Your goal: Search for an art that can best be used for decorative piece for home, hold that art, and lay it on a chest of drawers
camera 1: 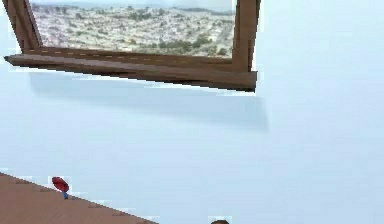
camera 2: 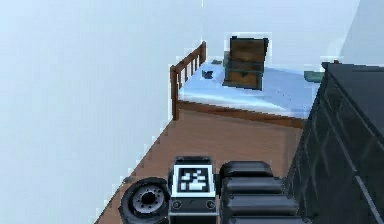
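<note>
1. Nearest the lens, at the arm side view's bottom edge, sits the white square tag with black marks (camera 2: 193, 180) on my arm. Left of it is a dark round wheel. I judge the arm is tucked close for driving. I cannot make out the fingertips, so I cannot tell the pincer's state or whether it holds anything.
2. The tall black chest of drawers (camera 2: 345, 130) stands at that view's right, near me, its drawer fronts facing the reddish-brown floor (camera 2: 215, 140). Its top is where the art must end up.
3. Farther out, a bed with a slatted wooden headboard and pale blue bedding (camera 2: 270, 95) lies along the far wall.
4. On the bedding stands a brown wooden boxy piece with horizontal bands (camera 2: 246, 62), set near the headboard end.
   - I take it as my likeliest art, though I cannot be sure.
   - It stands upright with its banded face turned towards me.
   - It looks slightly taller than wide, so I judge its long axis vertical.
5. Ahead, a wooden-framed window with a town view (camera 1: 135, 30) hangs on a pale blue wall. Below it a small red rounded thing on a stem (camera 1: 60, 185) stands upright. It is too small to name, but may be another candidate.
</note>
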{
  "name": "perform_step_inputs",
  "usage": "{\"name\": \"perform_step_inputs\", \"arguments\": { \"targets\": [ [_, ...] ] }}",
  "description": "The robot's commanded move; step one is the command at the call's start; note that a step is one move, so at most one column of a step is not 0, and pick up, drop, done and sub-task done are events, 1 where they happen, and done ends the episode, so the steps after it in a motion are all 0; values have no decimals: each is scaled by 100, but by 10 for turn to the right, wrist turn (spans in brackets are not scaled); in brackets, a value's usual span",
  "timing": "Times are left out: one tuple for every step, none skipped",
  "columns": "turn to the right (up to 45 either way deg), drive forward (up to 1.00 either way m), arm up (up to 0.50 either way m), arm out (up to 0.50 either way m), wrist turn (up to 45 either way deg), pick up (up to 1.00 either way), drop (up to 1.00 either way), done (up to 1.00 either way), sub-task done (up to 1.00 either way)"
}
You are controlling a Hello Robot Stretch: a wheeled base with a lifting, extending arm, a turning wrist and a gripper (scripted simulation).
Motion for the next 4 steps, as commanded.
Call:
{"name": "perform_step_inputs", "arguments": {
  "targets": [
    [150,0,0,0,0,0,0,0,0],
    [-90,0,0,0,0,0,0,0,0],
    [150,0,0,0,0,0,0,0,0],
    [-300,0,0,0,0,0,0,0,0]
  ]
}}
